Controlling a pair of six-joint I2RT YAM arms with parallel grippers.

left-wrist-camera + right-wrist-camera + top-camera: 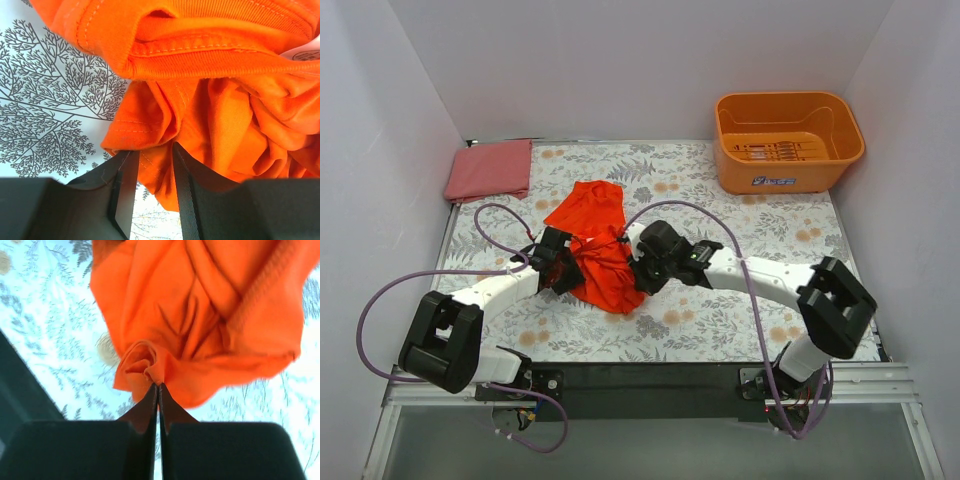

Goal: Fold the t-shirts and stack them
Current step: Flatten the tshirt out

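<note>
A vivid orange-red t-shirt (595,235) lies crumpled on the flowered table cover (720,300), between my two grippers. My left gripper (568,270) is at the shirt's left edge. In the left wrist view a fold of the orange-red t-shirt (215,110) fills the gap between the narrowed jaws of the left gripper (152,155). At the shirt's right edge is my right gripper (642,272). In the right wrist view the right gripper (158,386) pinches a small bunch of the shirt (200,315) at its tips. A duller pinkish-red t-shirt (490,170) lies folded at the back left.
An orange plastic tub (787,140) stands at the back right corner. White walls close in the table on the left, back and right. Purple cables (380,290) loop over the cover beside both arms.
</note>
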